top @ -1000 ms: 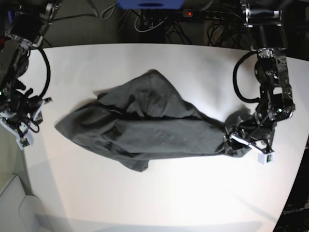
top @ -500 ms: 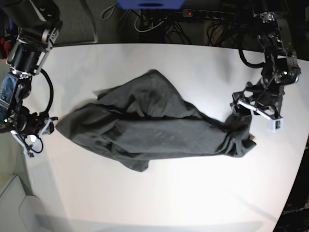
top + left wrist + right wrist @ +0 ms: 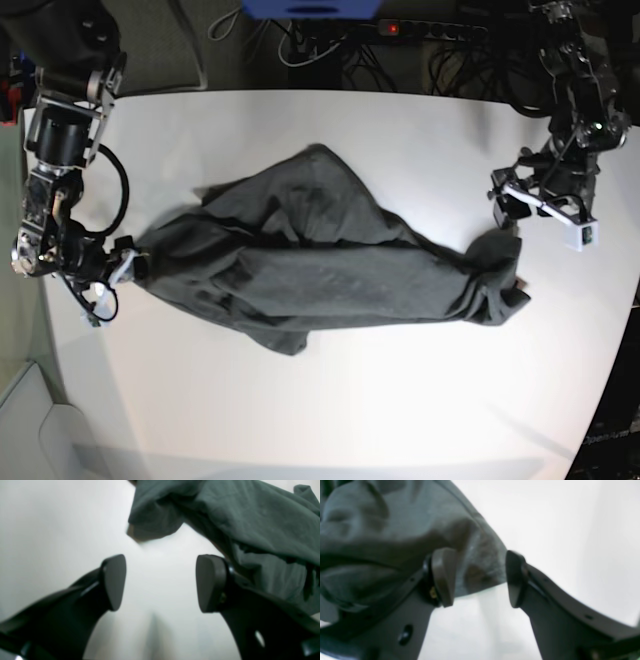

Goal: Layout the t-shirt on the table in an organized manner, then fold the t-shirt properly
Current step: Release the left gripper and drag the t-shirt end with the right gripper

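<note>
Crumpled shirt (image 3: 320, 260) lay on table (image 3: 330, 400); both jaws released, right straddling its edge; pinching the hem cleanly seemed wise.

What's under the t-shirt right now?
Only the table shows around the t-shirt, which lies crumpled across it in bunched layers. Whatever is beneath the cloth is covered. The right gripper straddles one edge, with bare table below it.

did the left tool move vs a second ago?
Yes. In the base view the left tool has moved in over the t-shirt end at the table's left side, open and holding nothing.
</note>
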